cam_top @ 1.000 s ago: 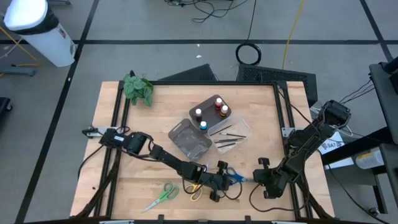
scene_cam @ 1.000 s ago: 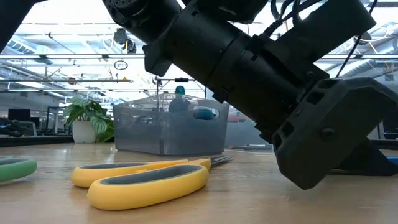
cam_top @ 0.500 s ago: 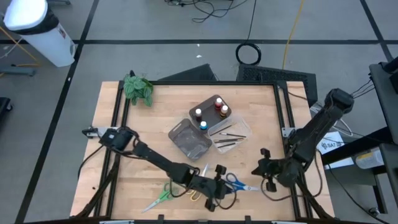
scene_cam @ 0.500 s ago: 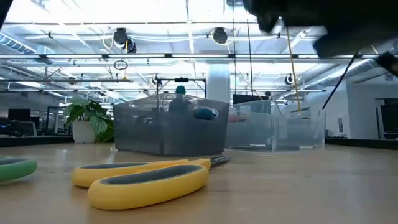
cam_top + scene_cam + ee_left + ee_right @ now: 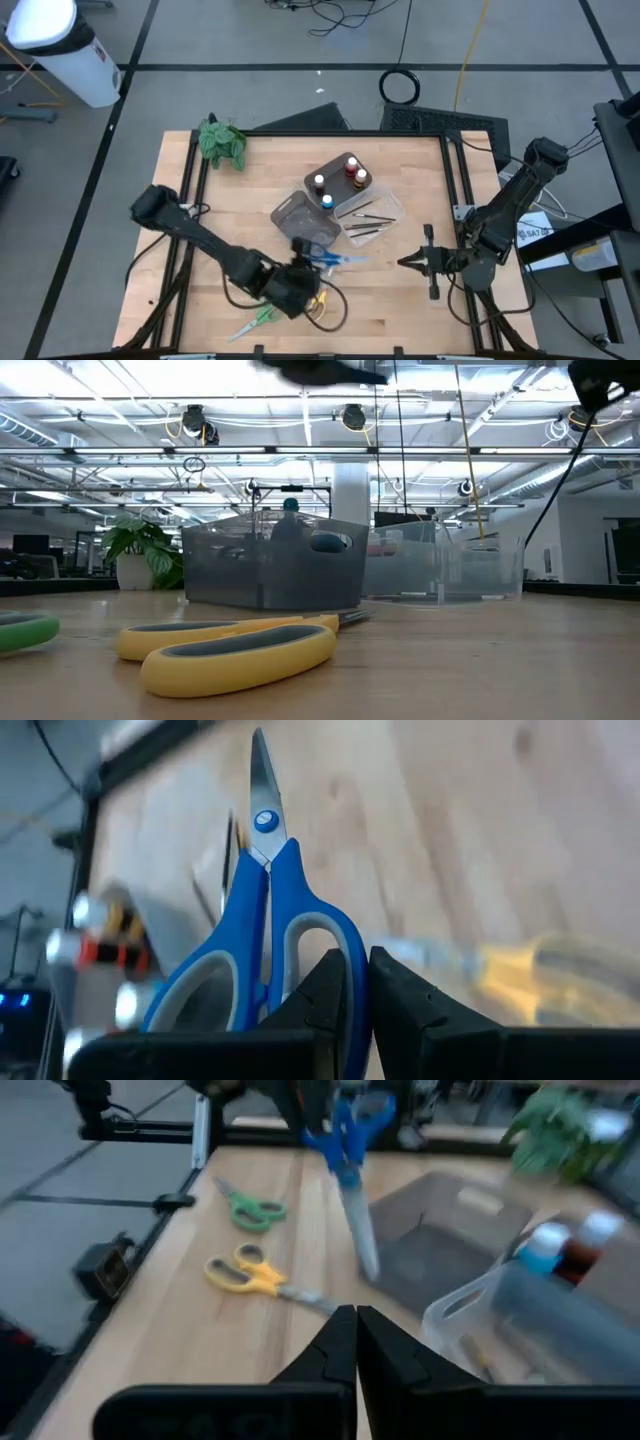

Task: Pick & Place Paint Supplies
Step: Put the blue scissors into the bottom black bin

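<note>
You look straight down on the table point(image 5: 420, 180) from overhead; your low camera sits level beside the yellow scissors point(image 5: 225, 645), shared with the right wrist view.
</note>
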Available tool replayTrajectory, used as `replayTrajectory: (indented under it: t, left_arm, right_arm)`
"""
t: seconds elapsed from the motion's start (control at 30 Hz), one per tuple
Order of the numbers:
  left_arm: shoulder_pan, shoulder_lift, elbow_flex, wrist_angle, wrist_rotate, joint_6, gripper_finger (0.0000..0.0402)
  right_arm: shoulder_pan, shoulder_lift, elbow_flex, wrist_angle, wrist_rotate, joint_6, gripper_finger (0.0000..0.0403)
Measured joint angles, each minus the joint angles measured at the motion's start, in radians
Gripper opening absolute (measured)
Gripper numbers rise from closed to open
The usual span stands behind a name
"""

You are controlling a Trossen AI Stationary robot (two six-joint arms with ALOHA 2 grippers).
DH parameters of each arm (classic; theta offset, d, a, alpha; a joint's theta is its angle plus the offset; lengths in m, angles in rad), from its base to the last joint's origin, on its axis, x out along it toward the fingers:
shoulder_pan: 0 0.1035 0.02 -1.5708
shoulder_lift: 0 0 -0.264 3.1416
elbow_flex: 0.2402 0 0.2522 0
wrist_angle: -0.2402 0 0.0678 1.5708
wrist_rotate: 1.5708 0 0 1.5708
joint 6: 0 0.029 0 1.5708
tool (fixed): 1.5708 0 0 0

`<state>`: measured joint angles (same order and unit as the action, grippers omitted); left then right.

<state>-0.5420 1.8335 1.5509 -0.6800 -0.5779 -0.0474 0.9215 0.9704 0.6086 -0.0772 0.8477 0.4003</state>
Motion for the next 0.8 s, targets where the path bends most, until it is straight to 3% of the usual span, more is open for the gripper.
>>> replayTrajectory:
  t: [0.3,0.43,0.8]
  left_arm:
    - [0.088,-0.300,-0.408,0.019,0.073,0.009,0.0035]
    - [0.158,-0.396,-0.536,0.098,0.192,0.108,0.0035]
    - [0.299,-0.396,-0.592,0.149,0.354,0.239,0.0035]
  right_arm:
    - [-0.013,0.043,-0.036,0.181,0.016,-0.123,0.0000]
    - [-0.031,0.046,-0.075,0.277,0.016,-0.163,0.0000]
    - [-0.075,0.046,-0.111,0.350,0.015,-0.186,0.0000]
